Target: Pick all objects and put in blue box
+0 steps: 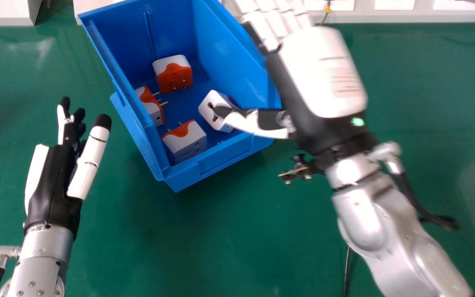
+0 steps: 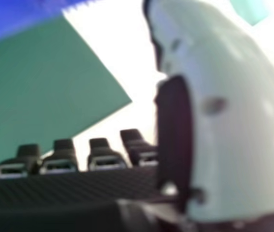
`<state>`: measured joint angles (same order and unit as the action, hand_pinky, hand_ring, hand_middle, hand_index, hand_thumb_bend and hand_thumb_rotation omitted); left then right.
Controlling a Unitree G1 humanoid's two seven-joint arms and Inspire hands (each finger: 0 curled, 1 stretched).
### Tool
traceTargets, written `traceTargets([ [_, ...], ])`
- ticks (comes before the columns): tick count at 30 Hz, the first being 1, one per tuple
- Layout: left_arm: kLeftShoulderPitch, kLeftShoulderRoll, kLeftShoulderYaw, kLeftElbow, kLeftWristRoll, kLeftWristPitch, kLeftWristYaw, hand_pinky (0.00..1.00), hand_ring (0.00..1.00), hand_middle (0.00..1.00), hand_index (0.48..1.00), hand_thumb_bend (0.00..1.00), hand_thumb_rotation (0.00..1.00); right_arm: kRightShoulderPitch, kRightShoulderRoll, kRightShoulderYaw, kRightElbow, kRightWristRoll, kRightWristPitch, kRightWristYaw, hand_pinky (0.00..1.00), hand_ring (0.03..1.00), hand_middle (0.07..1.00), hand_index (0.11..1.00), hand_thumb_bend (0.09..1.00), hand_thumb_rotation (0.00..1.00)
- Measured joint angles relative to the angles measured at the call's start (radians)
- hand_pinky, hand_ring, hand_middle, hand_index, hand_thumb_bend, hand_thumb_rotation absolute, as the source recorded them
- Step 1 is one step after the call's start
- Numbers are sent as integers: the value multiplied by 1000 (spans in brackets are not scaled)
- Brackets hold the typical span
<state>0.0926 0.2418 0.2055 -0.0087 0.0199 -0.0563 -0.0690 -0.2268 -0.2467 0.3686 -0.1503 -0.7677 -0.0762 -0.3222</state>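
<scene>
Laboratory or workshop setting, as I view it remotely. Indicators: green-topped table (image 1: 237, 247); blue box (image 1: 229, 159) of the workshop-bin type; silver robot forearm (image 1: 365, 218) with exposed fittings; pale ledge (image 1: 406, 16) at the far edge, crossed by thin cable (image 1: 328, 9).

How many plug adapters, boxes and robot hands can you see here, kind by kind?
White-and-orange plug adapters, all inside the box: 4
Blue box: 1
Robot hands, left and right: 2
Total: 7

The left robot hand (image 1: 54, 177) has relaxed fingers, the right robot hand (image 1: 324, 74) straight ones, thumb pointing inward.
</scene>
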Motion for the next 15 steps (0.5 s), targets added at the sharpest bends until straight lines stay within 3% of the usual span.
traceTargets([
  [4, -17, 3, 0, 21, 0, -24, 0, 975, 998, 1000, 981, 520, 890, 129, 17, -66, -20, 121, -41, -1, 988, 1000, 1000, 956, 341, 229],
  [9, -20, 4, 3, 62, 0, -37, 1, 975, 998, 1000, 983, 517, 889, 255, 58, -130, 0, 323, -97, 39, 976, 1000, 1000, 970, 303, 257],
  [11, -22, 6, 4, 74, 0, -45, 1, 975, 999, 1000, 984, 515, 889, 281, 65, -151, 28, 369, -118, 47, 974, 1000, 1000, 976, 284, 313],
  [13, -23, 8, 5, 86, 0, -51, 2, 975, 998, 1000, 984, 515, 888, 298, 73, -174, 68, 400, -129, 53, 973, 1000, 1000, 981, 279, 445],
  [15, -23, 9, 7, 92, -1, -55, 2, 975, 998, 1000, 984, 515, 888, 308, 88, -196, 102, 444, -132, 68, 972, 1000, 1000, 982, 278, 474],
])
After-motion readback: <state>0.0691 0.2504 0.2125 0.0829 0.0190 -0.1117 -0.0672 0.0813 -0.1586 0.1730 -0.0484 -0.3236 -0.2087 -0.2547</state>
